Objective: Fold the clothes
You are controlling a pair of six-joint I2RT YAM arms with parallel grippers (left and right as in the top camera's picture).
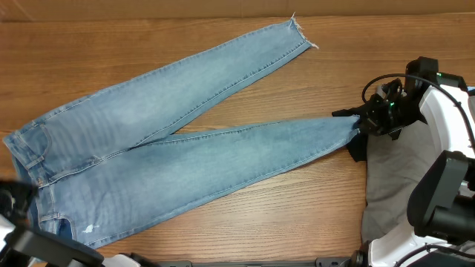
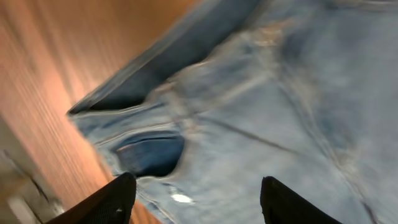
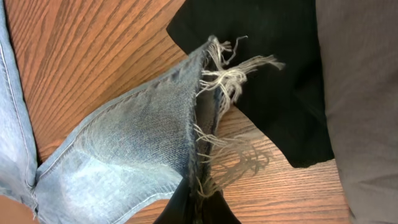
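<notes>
The light-blue jeans (image 1: 171,144) lie spread flat on the wooden table, waistband at the left, legs fanning to the right. One leg ends in a frayed hem at the top (image 1: 297,37). My right gripper (image 1: 361,122) is shut on the frayed hem of the other leg (image 3: 205,124) and holds it just above the wood. My left gripper (image 2: 196,199) is open, its black fingers over the waistband and pocket area (image 2: 186,124) at the lower left of the overhead view (image 1: 15,215).
A dark grey cloth (image 1: 397,185) and a black cloth (image 3: 273,74) lie on the table at the right, under and beside my right arm. Bare wood table (image 1: 297,215) shows below the legs.
</notes>
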